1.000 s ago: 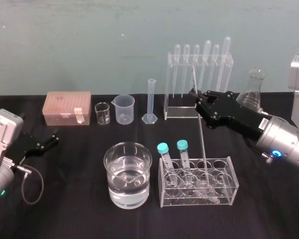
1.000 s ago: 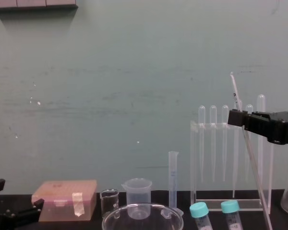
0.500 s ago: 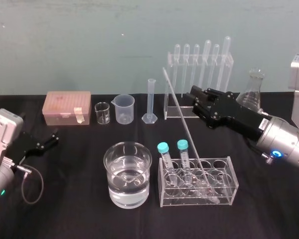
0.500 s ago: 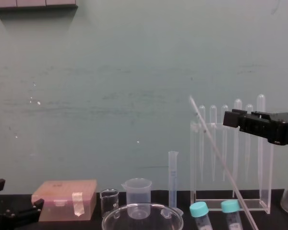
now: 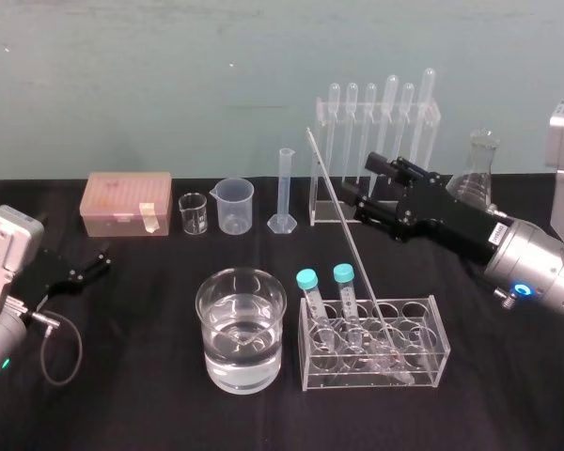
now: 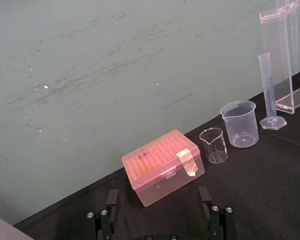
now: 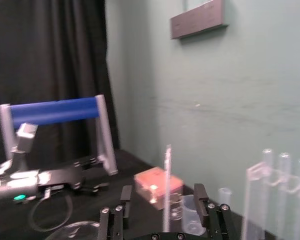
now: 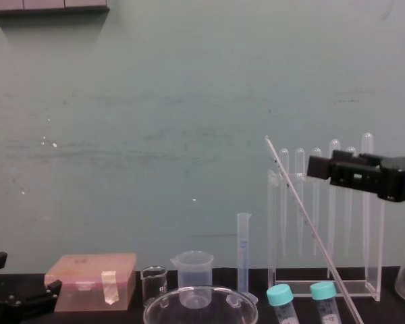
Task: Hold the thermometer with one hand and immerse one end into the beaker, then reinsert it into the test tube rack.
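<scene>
The thermometer [image 5: 343,230], a thin whitish glass rod, leans up and to the left with its lower end in the low clear test tube rack [image 5: 423,362] at the table's front. My right gripper [image 5: 362,183] hovers just right of the rod's upper part, open, with both fingers off it. In the right wrist view the thermometer [image 7: 166,190] stands free between the spread fingers of that gripper [image 7: 162,197]. The beaker [image 5: 242,329], wide clear glass holding water, stands left of the rack. My left gripper [image 5: 99,258] is held open above the table at far left.
Two teal-capped tubes [image 5: 307,282] stand in the rack's left end. Behind are a tall acrylic stand of pipettes [image 5: 376,122], a graduated cylinder [image 5: 284,193], a plastic beaker [image 5: 235,205], a tiny glass beaker [image 5: 194,214], a pink tip box [image 5: 127,203] and a conical flask [image 5: 477,174].
My right gripper has opened and let go of the thermometer. The rod tipped over to the left and now leans in the low rack. The left arm has not moved.
</scene>
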